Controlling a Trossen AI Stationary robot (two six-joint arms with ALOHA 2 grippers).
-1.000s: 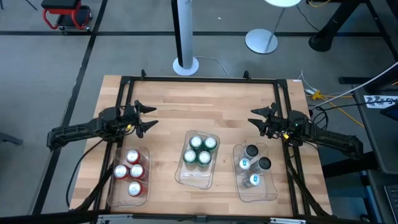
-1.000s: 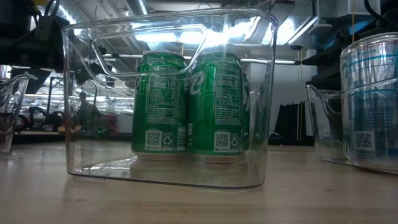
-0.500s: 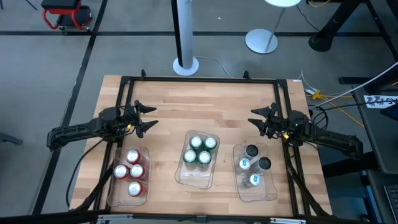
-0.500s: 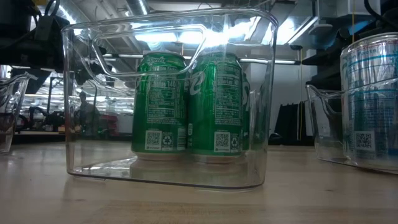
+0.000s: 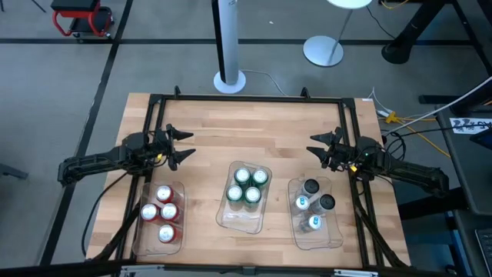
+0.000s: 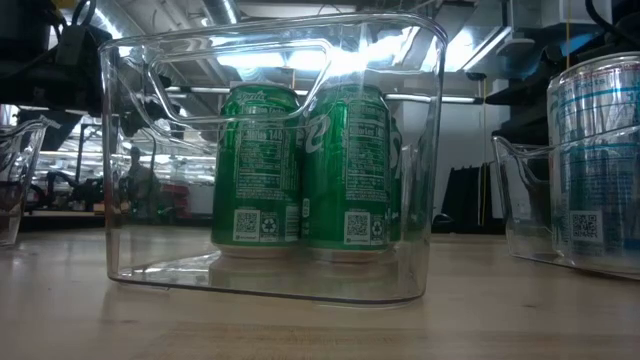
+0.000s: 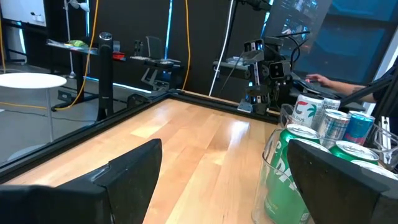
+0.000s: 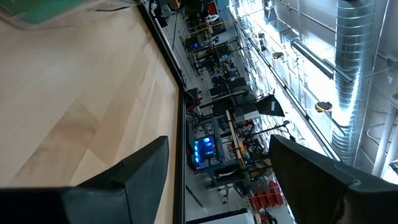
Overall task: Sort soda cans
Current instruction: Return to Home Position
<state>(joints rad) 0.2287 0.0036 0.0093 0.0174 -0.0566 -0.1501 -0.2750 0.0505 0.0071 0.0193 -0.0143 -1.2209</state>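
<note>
Three clear plastic trays stand side by side near the table's front edge. The left tray (image 5: 159, 217) holds several red soda cans (image 5: 163, 211), the middle tray (image 5: 246, 195) several green cans (image 5: 247, 185) (image 6: 305, 165), the right tray (image 5: 315, 212) several silver-grey cans (image 5: 314, 201) (image 6: 598, 165). All cans stand upright on their bases. My left gripper (image 5: 181, 146) (image 7: 221, 168) hovers open at the table's left side, beyond the red cans. My right gripper (image 5: 319, 150) (image 8: 217, 168) hovers open at the right side, beyond the silver-grey cans. Neither touches anything.
A black frame (image 5: 246, 98) runs around the wooden table top. Bare wood (image 5: 246, 131) lies between the two grippers and the far edge. A white pole with a round base (image 5: 229, 77) stands on the floor beyond the far edge.
</note>
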